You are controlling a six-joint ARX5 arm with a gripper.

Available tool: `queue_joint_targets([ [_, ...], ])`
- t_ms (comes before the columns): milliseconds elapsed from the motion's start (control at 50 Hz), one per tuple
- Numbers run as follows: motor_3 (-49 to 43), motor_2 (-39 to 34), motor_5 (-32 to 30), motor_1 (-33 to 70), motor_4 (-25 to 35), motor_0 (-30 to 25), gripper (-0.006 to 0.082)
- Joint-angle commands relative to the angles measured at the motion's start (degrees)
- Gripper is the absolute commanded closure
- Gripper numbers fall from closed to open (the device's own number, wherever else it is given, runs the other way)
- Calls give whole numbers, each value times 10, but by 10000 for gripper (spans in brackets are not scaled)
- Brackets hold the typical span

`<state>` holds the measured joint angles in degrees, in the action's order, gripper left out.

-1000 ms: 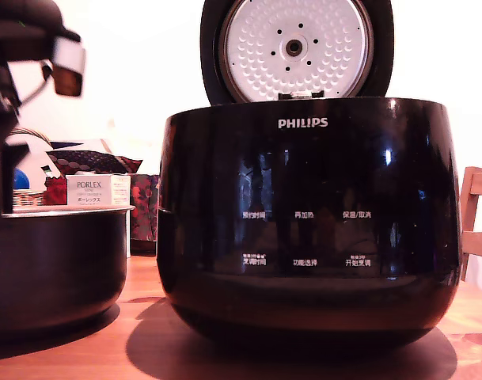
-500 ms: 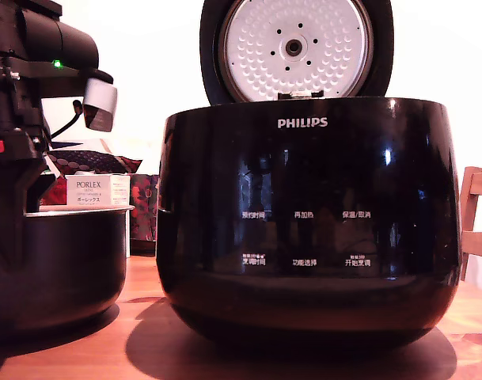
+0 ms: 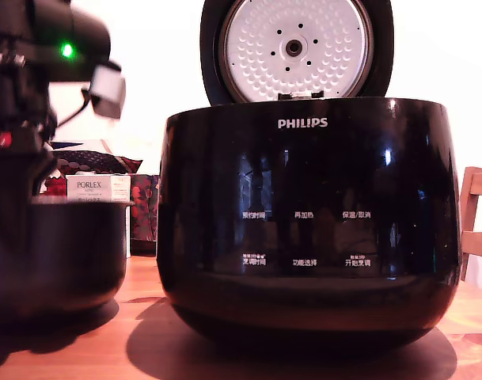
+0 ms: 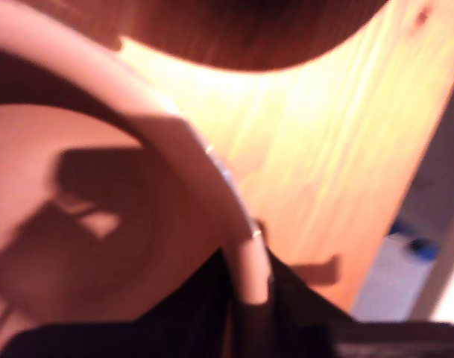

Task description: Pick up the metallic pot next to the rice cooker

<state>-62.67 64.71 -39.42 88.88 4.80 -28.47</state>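
A: Hand (image 4: 249,298) first. Wrist view, blurred: its two dark fingers (image 4: 189,313) sit either side of the metallic pot's (image 3: 62,253) rim, one inside the wall, one outside. The gap between them is narrow, about the rim's thickness. They must be pressing the wall, as the pot is off the wood.

B: And in the exterior view?

A: The black arm (image 3: 23,95) fills that view's upper left, green light on, a pale grey block sticking out of it toward the exterior view's right. The arm reaches down over the pot's far-left part. The fingers themselves are lost in dark there.

B: Pot position?

A: Just above the wooden desk (image 3: 138,332), at the exterior view's left, upright, base slightly off the wood. Dark wall, thin pale rim. Just beside the rice cooker (image 3: 308,214), a small gap between the two bodies.

B: Cooker?

A: Large, glossy black, centre of the exterior view. White PHILIPS logo, Chinese labels on the front. Lid (image 3: 296,49) raised, dimpled silver-white plate facing the camera.

B: Background?

A: A white PORLEX box (image 3: 98,190) behind the pot. Patterned red-and-dark fabric (image 3: 98,162) near it. A wooden chair part (image 3: 476,218) at the exterior view's right edge.
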Motion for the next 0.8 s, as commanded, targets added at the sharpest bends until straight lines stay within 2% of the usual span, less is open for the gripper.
queue_joint_targets([
  [0,-31,-2,4,10,7,0,788],
  [80,-55,17,7,10,2,0,788],
  [280,-107,76,20,6,-58,-12,788],
  [440,-150,132,35,-9,-76,-28,788],
  [780,-153,221,63,-70,-107,-57,788],
])
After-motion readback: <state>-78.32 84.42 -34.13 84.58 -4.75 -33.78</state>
